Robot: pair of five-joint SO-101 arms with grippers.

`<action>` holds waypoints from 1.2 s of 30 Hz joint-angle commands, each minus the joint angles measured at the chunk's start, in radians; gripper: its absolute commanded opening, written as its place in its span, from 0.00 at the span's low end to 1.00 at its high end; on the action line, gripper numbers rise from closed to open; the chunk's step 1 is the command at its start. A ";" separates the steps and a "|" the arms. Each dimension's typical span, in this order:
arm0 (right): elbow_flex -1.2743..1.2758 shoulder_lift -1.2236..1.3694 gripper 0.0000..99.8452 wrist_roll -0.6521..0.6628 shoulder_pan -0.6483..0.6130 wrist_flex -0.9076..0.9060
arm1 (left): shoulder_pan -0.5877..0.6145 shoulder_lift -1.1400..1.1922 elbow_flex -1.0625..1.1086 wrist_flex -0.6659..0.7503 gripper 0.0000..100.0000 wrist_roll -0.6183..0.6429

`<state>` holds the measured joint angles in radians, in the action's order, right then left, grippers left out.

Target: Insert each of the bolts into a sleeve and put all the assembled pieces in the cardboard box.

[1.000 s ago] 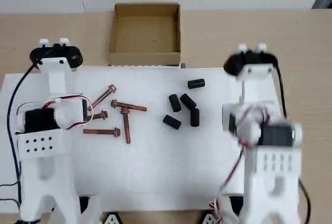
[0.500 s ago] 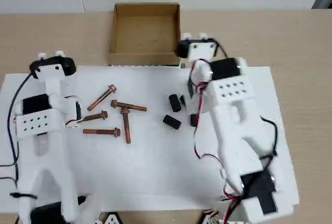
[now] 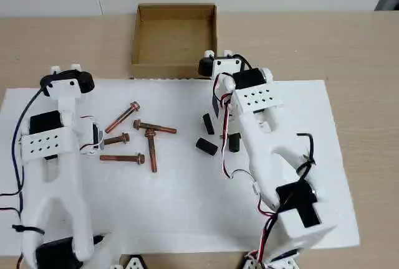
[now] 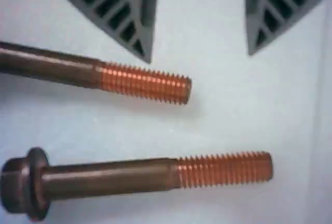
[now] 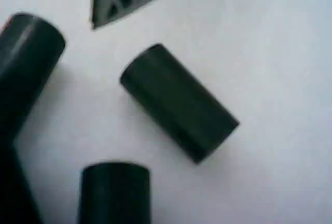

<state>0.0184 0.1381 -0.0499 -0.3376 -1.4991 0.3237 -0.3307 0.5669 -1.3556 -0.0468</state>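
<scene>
Left arm (image 3: 50, 151): stretched forward along the left side of the white sheet (image 3: 187, 207), wrist bent down over the bolts. Left claw (image 4: 199, 24): spread wide, nothing in it. Its two ribbed fingers (image 4: 122, 11) hang just over the threaded ends of two bolts.

Right arm (image 3: 262, 132): leans diagonally across the sheet toward the cardboard box (image 3: 134, 38), wrist down over the sleeves. Right claw (image 3: 219, 114): low above the sleeve cluster. I cannot tell how far it is spread or whether it grips anything.

Bolts: five, lying flat on the sheet's left half. The first bolt (image 3: 115, 139) and the second bolt (image 3: 123, 157) lie roughly parallel, with heads toward the sheet's middle and threads toward the left claw. Each has a dull brown shank, bright copper thread and a flanged head.

Sleeves (image 3: 207, 146): short, smooth black cylinders lying on their sides near the sheet's middle. The central sleeve (image 5: 179, 102) lies diagonally, apart from its neighbours.

Box: open-topped, on the wooden surface (image 3: 361, 45), just beyond the sheet's far edge.
</scene>
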 commanded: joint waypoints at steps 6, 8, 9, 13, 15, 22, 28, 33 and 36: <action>-0.046 0.081 0.13 -0.009 0.002 0.028 | 0.000 0.002 -0.047 0.002 0.12 -0.020; -0.046 0.094 0.13 -0.009 0.002 0.045 | 0.000 0.002 -0.047 0.002 0.12 -0.020; -0.046 0.102 0.13 -0.009 0.002 0.048 | 0.000 0.002 -0.047 0.002 0.12 -0.020; -0.046 0.137 0.13 -0.003 0.005 0.076 | 0.000 0.003 -0.047 0.002 0.12 -0.020; -0.046 0.156 0.13 -0.003 0.018 0.085 | 0.000 0.003 -0.047 0.002 0.12 -0.020; -0.046 0.214 0.12 -0.002 0.050 0.104 | 0.000 0.003 -0.047 0.002 0.12 -0.020; -0.046 0.223 0.00 -0.002 0.045 0.105 | -0.002 0.003 -0.047 -0.002 0.12 -0.020; -0.057 0.205 0.00 -0.002 0.050 0.050 | -0.002 -0.003 -0.045 -0.006 0.11 -0.015; -0.074 0.153 0.00 -0.002 0.051 0.028 | 0.000 -0.005 -0.045 -0.006 0.11 -0.012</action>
<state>-0.0169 0.3606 -0.0499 -0.2915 -1.4423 0.3237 -0.3276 0.5669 -1.3556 -0.0591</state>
